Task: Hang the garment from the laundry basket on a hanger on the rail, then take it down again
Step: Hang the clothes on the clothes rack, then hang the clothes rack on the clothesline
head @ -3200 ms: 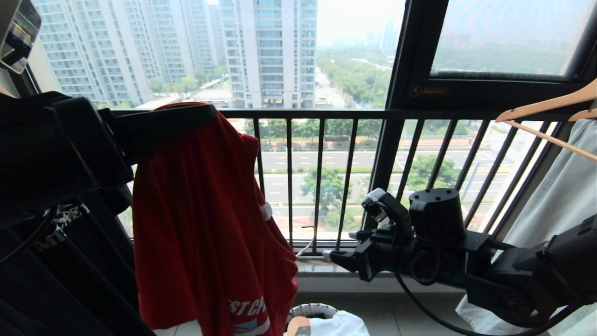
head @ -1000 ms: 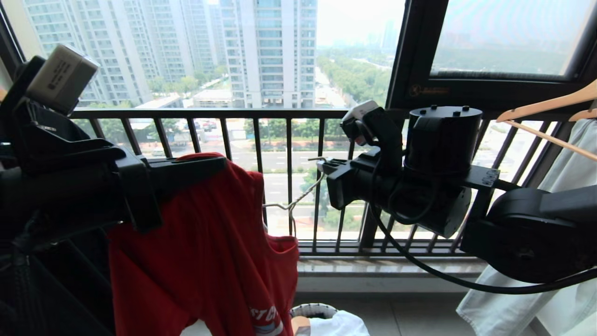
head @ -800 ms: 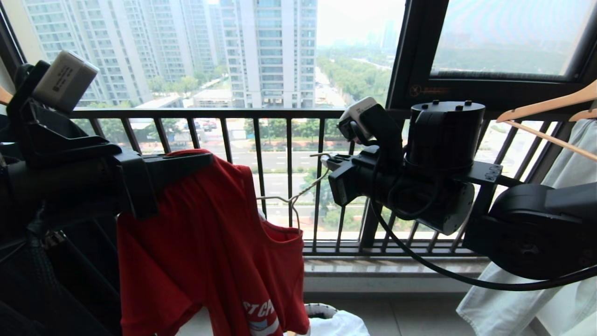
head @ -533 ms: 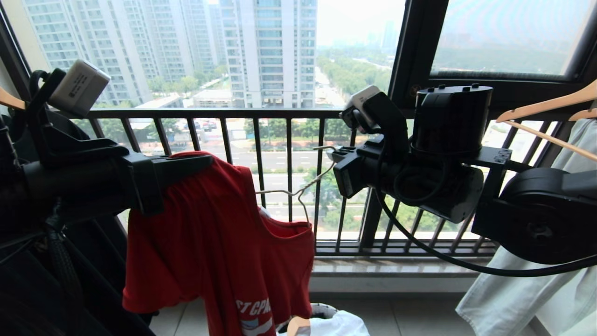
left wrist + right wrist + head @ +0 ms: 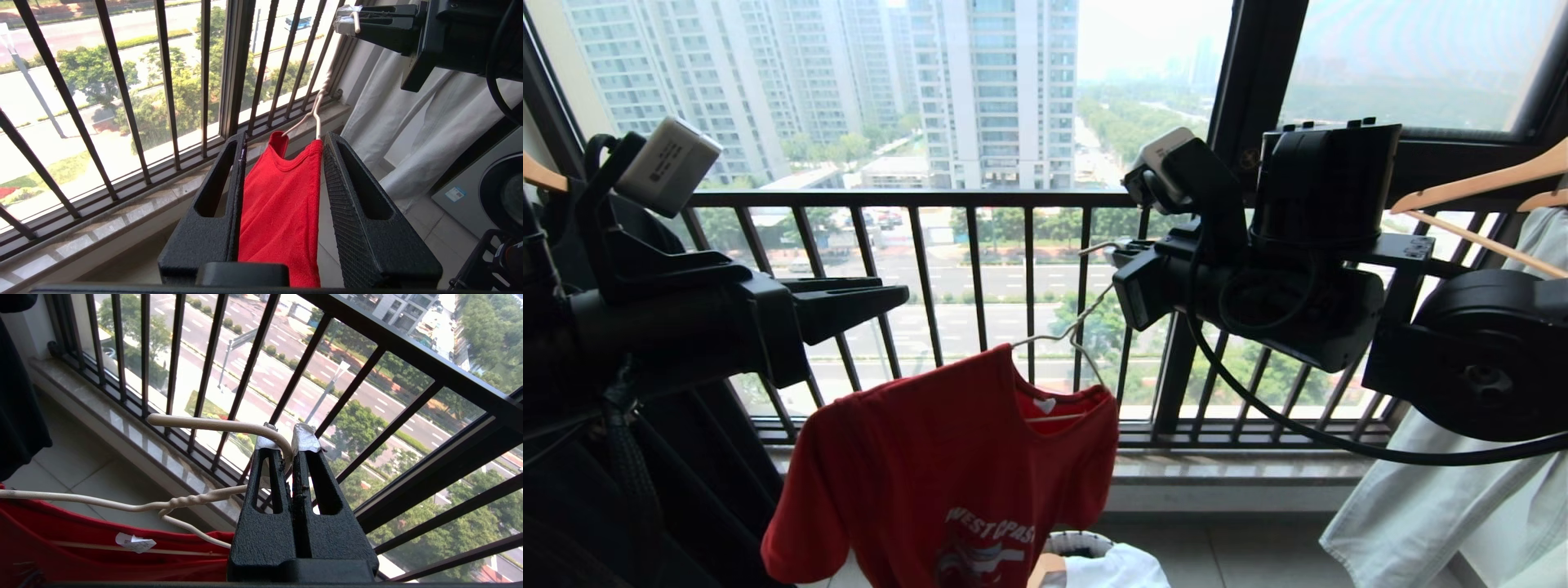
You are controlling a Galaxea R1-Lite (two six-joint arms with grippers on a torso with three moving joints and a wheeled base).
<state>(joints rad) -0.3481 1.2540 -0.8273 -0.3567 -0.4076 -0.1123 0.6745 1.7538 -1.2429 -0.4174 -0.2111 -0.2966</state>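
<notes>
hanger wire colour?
White, slightly off-white: the hanger shows best in the right wrist view, hook pinched in the right gripper.

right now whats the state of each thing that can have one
red short-sleeved T-shirt: hanging on the hanger, clear of the left fingers
thin white wire hanger: hook clamped in the right end effector, not on a rail
left end effector: open, empty
right end effector: shut on the hanger hook
white-rimmed round laundry basket: on the floor, white cloth inside

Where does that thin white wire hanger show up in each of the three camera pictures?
Head view: hanger at centre, above the red T-shirt.
Left wrist view: hanger just beyond the shirt's collar.
Right wrist view: hanger, its hook pinched in the right tool.
Shared landmark: window railing.
</notes>
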